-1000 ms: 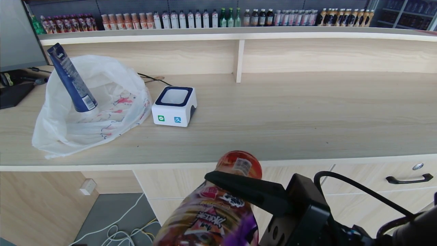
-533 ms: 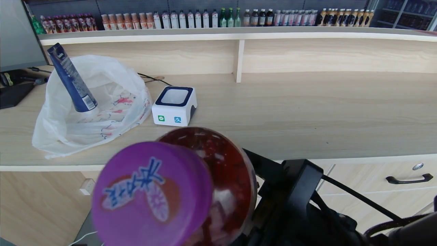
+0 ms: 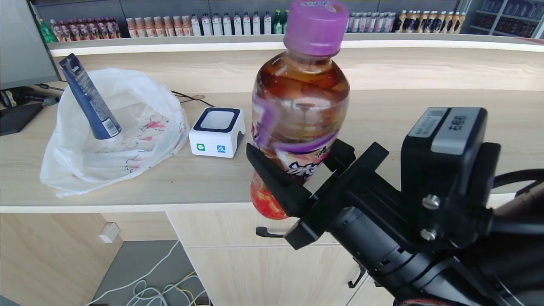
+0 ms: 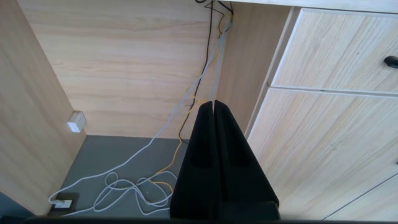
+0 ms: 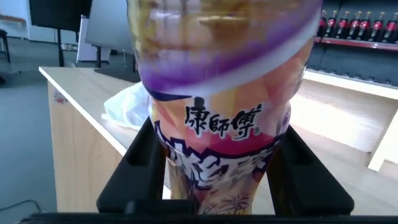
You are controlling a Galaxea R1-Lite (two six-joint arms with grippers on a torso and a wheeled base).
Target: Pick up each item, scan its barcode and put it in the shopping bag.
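Note:
A drink bottle [image 3: 299,106] with a purple cap and amber liquid stands upright in the air above the counter's front edge, with my right gripper [image 3: 299,174] shut on its lower body. In the right wrist view the bottle [image 5: 217,87] sits between the two black fingers [image 5: 134,168]. The white barcode scanner [image 3: 217,131] with a dark-rimmed window sits on the counter left of the bottle. Further left lies the white shopping bag [image 3: 114,127], with a dark blue tube [image 3: 90,98] leaning in it. My left gripper [image 4: 214,115] hangs below the counter, fingers pressed together, holding nothing.
The wooden counter [image 3: 382,140] has a raised back shelf with a divider. Rows of bottles [image 3: 238,23] line the far shelf. A monitor stand and cables [image 3: 21,104] sit at the far left. Drawers [image 4: 336,56] and loose floor cables [image 4: 137,180] lie under the counter.
My right arm has swung the bottle up from below the counter edge and turned it from pointing at the camera to upright, cap up, higher and further right.

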